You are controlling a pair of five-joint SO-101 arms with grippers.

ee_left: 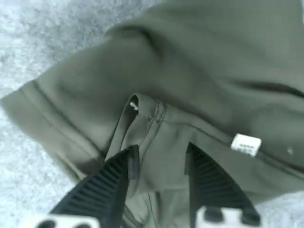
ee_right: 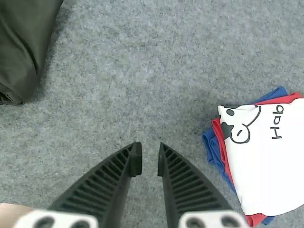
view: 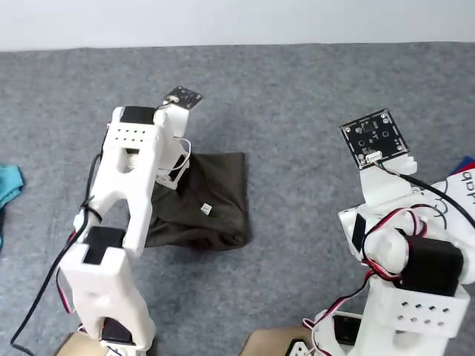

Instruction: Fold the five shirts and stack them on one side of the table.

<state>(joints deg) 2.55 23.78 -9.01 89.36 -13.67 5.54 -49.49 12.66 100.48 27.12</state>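
Observation:
A dark olive shirt [view: 215,200] lies partly folded on the grey table, left of centre. My left gripper [ee_left: 161,159] is down on it, open, its two black fingers [ee_left: 124,167] straddling a fold of cloth near the collar [ee_left: 142,111] and a white label [ee_left: 246,144]. My right gripper [ee_right: 149,161] hangs over bare carpet, open by a narrow gap with nothing in it. A folded stack of shirts [ee_right: 266,161], white printed on top of red and blue, lies at the table's right side [view: 460,185]. The olive shirt's edge [ee_right: 23,42] is also in the right wrist view.
A teal shirt [view: 9,184] pokes in at the table's left edge. The grey carpet [view: 297,96] covers the table between the olive shirt and the stack and along the back. Both arm bases stand at the front edge.

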